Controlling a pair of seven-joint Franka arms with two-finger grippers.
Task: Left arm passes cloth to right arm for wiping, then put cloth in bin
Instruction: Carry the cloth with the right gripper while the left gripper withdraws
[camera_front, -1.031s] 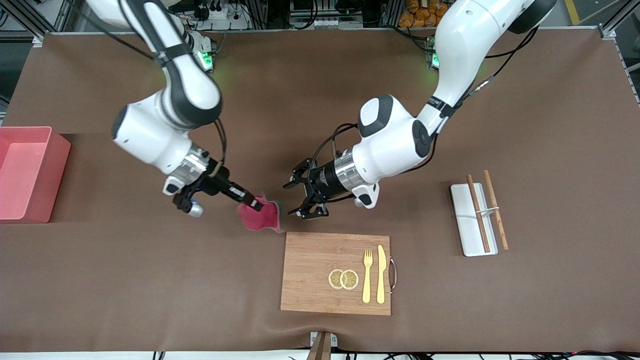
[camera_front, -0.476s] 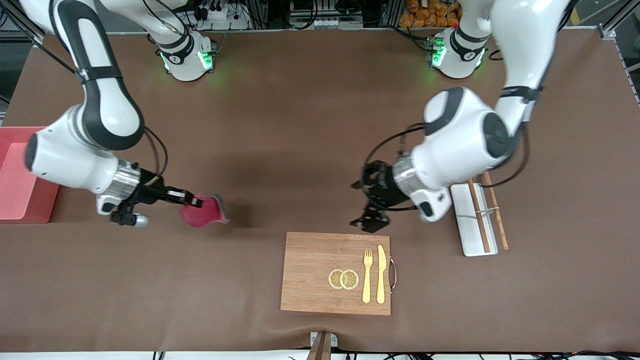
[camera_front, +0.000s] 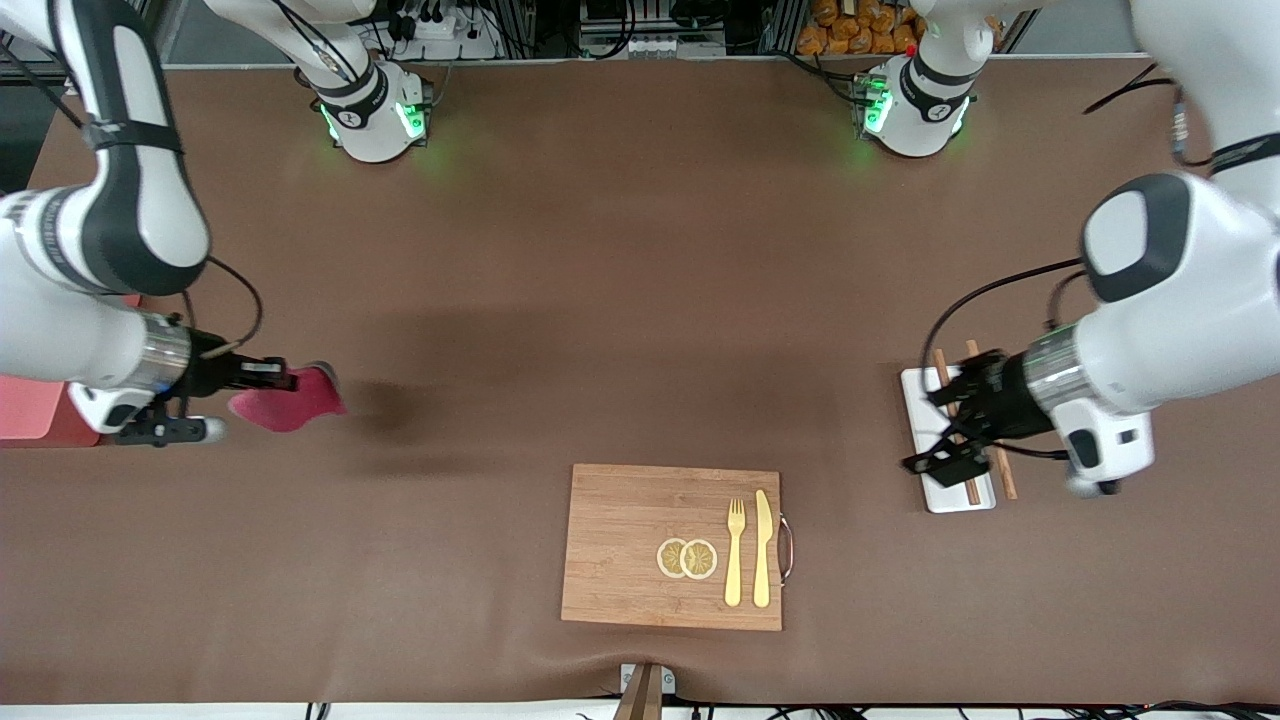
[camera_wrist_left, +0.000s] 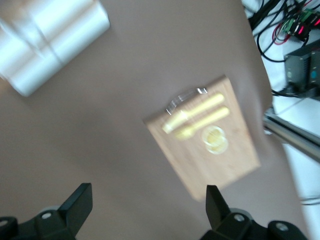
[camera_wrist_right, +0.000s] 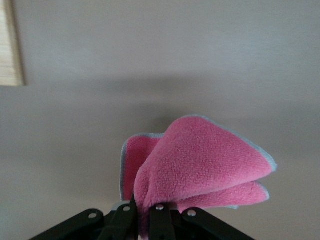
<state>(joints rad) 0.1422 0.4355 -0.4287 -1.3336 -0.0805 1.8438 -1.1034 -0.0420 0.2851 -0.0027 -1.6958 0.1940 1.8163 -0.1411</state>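
Note:
My right gripper (camera_front: 283, 381) is shut on one edge of the crimson cloth (camera_front: 296, 408), which hangs folded well above the brown table, toward the right arm's end. In the right wrist view the cloth (camera_wrist_right: 200, 162) bulges out from the shut gripper (camera_wrist_right: 145, 214), showing its grey edge. The pink bin (camera_front: 30, 415) sits at the right arm's end, mostly hidden by that arm. My left gripper (camera_front: 935, 426) is open and empty over the white tray (camera_front: 935, 493). The left wrist view shows the open gripper (camera_wrist_left: 147, 210) and the cutting board.
A wooden cutting board (camera_front: 640, 545) with two lemon slices, a yellow fork and a knife lies near the front camera, mid-table; it also shows in the left wrist view (camera_wrist_left: 207, 137). Two wooden chopsticks (camera_front: 990, 410) rest across the white tray.
My right arm has carried the cloth from mid-table toward the bin end. My left arm has drawn back, open and empty, to over the white tray.

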